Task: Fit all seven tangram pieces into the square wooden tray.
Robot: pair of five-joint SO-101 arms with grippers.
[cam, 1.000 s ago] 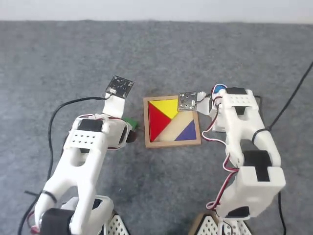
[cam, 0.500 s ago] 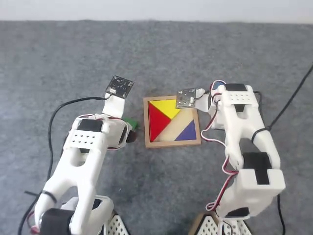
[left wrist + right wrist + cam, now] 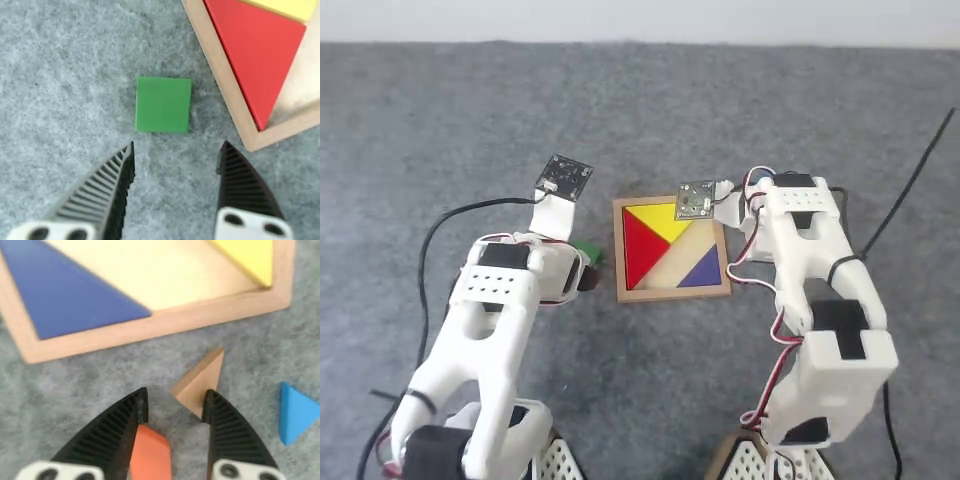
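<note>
The right gripper (image 3: 175, 395) has its two black fingers spread apart and holds nothing. Between the fingertips lies the wooden triangle (image 3: 200, 382), flat on the grey carpet (image 3: 75, 385). It sits very close to one finger, perhaps touching it, and apart from the other. Its sharp tip points away from the gripper, toward the rim of the tray (image 3: 150, 327), which is just beside it. I think a closing would catch the triangle across its wide end, but off centre.

Partly under the other finger is an orange piece (image 3: 150, 452), and a light blue triangle (image 3: 297, 412) lies a little farther, on the side of the near finger. Inside the tray, a dark blue triangle (image 3: 65, 290) and a yellow triangle (image 3: 245, 255) leave bare wood between them.

The left gripper (image 3: 178, 146) is also spread and empty. The green square (image 3: 163, 104) lies ahead of it, about centred between the fingers, near the tray corner where the red triangle (image 3: 255, 50) is.

The wooden triangle is plain, unpainted, with a visible thick edge. The right arm is the nearer one to it.
</note>
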